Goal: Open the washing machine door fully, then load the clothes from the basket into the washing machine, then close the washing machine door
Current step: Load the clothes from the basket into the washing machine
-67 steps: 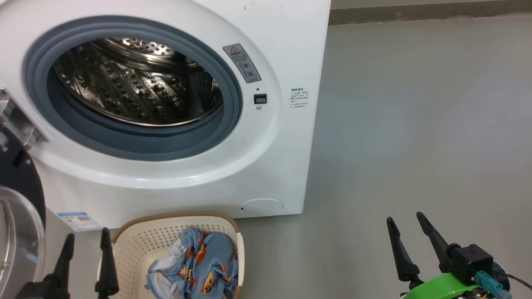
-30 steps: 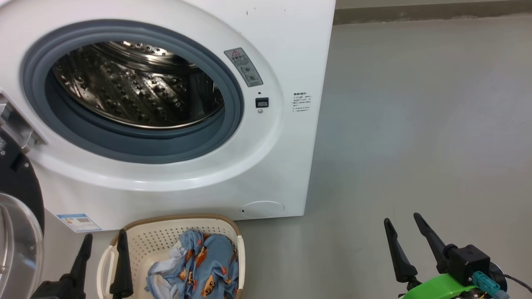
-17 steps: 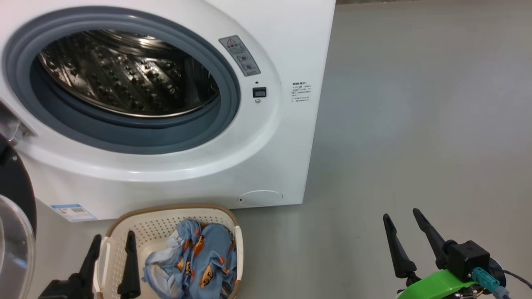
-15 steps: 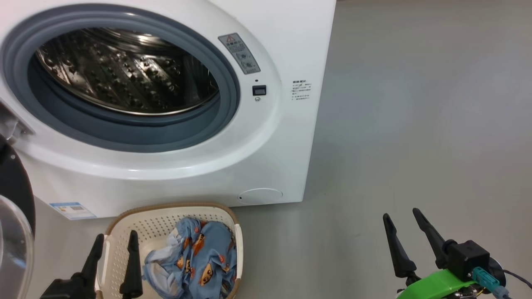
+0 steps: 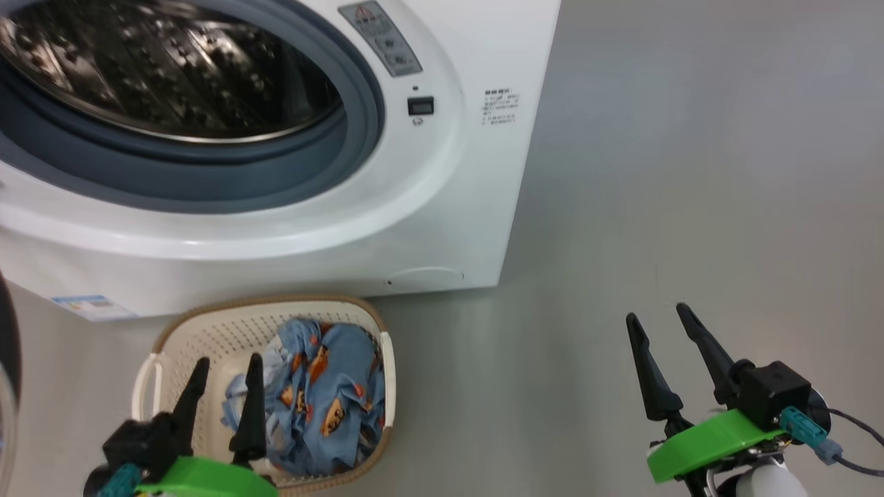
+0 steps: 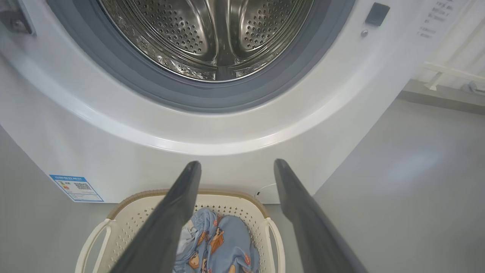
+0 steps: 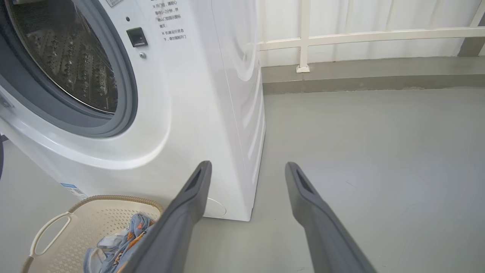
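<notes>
With left gripper spread over the basket on the floor before the washing machine, clothes heaped toward its right wall, right gripper spread aside: could pinch a loose fold and spill cloth short of the drum.

The washer has a white body. Its gasket is grey-blue. Its drum is bright steel, dotted with rows of small holes. The sticker is white with blue edging and a black code square. The warning plate is grey with a red triangle. The door is black. The basket is cream and pierced all over with fine holes, with a brown woven-look rim and white handles. The clothes are light blue, printed with orange-brown bear faces, with some white cloth. The floor is plain grey. The left gripper and right gripper have black fingers and bright green rings. The railing is white.
</notes>
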Motion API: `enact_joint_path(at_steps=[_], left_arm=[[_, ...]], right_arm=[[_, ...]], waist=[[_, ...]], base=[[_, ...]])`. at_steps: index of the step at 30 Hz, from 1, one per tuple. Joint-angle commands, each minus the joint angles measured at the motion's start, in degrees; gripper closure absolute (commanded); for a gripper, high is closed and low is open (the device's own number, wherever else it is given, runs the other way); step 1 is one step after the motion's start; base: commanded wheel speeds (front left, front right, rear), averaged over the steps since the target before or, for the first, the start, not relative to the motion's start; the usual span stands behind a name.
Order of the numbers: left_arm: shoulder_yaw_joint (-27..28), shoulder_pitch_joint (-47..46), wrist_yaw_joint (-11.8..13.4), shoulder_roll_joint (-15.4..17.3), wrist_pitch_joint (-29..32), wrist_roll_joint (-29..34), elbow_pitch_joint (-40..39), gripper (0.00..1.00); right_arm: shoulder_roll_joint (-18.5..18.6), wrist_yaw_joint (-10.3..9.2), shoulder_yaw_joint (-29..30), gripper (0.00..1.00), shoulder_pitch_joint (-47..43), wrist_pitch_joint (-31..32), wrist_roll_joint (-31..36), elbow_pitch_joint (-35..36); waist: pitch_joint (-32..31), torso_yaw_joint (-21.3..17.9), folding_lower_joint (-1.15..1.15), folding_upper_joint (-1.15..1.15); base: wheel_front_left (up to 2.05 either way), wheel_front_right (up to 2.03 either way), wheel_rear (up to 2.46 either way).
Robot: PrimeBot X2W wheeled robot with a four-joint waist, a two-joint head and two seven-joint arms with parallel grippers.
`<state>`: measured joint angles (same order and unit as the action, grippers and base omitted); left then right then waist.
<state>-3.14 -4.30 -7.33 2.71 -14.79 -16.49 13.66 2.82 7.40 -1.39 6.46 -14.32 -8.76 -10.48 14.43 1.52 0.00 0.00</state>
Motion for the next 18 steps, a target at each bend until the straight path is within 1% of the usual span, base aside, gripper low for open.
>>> enact_joint_path(at_steps=[1, 6, 7, 10, 18], left_arm=[[1.0, -2.6, -0.2, 1.3, -0.2, -1.0, -0.1, 0.00], [-2.0, -6.7, -0.2, 3.0, -0.2, -4.3, 5.0, 0.00], [-2.0, -6.7, -0.2, 3.0, -0.2, -4.3, 5.0, 0.00], [-3.8, -9.4, -0.2, 4.4, -0.2, -5.4, 7.5, 0.00], [-6.8, -15.1, -0.2, 7.1, -0.2, -9.8, 14.5, 0.00]], right_arm=[[0.1, 0.09, -1.9, 0.00, 1.7, -0.7, -0.1, 1.5], [0.1, 0.09, -2.3, 0.00, 3.4, -0.7, -0.2, 2.0], [0.1, 0.09, -2.3, 0.00, 3.4, -0.7, -0.2, 2.0], [0.1, 0.09, -2.5, 0.00, 4.4, -0.7, -0.4, 2.4], [0.1, 0.09, -2.6, 0.00, 6.4, -0.7, -1.0, 3.6]], waist=[[3.6, -0.8, 0.00, 0.00], [8.2, -2.2, 0.00, 0.00], [8.2, -2.2, 0.00, 0.00], [10.9, -3.2, 0.00, 0.00], [16.4, -5.4, 0.00, 0.00]], base=[[0.00, 0.00, 0.00], [0.00, 0.00, 0.00], [0.00, 0.00, 0.00], [0.00, 0.00, 0.00], [0.00, 0.00, 0.00]])
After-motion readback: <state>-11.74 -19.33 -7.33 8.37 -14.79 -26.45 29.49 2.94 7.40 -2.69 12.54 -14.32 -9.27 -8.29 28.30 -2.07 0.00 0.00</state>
